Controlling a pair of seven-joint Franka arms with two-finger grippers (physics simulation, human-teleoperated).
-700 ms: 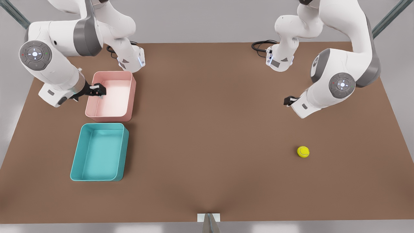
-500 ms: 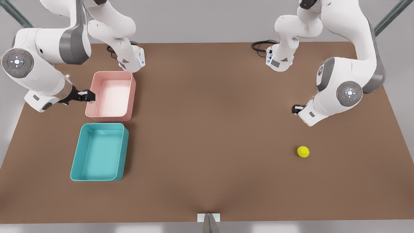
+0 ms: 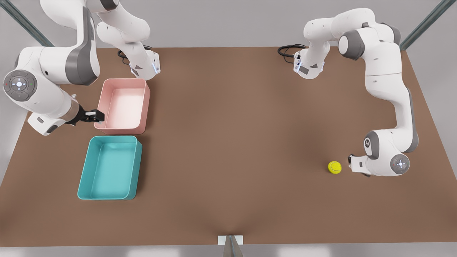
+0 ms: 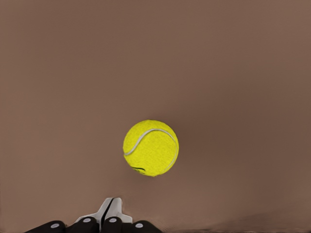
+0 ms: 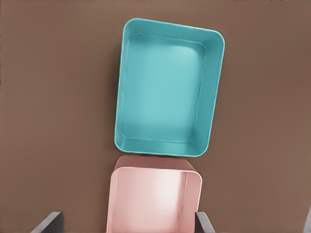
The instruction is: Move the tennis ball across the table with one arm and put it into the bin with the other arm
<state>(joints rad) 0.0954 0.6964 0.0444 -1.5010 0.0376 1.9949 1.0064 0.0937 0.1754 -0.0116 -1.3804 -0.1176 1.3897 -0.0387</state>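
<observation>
1. Since the earlier frame, the left gripper [image 3: 350,159] has dropped low beside the small yellow-green tennis ball [image 3: 334,167] on the flat brown table [image 3: 228,142], at the front view's right; its fingers [image 4: 111,209] look pressed together, perhaps for pushing.
2. By the pale pink tray [image 3: 123,104], the right gripper [image 3: 97,116] has retreated, fingers spread, waiting near the empty teal rectangular bin [image 3: 110,167] far left.

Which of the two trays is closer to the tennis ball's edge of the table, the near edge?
The teal bin; the pink tray sits behind it, toward the arm bases.

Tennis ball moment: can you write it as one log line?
left pincer: shut, beside tennis ball | ball: on table | right pincer: waits by pink tray | bin: empty
</observation>
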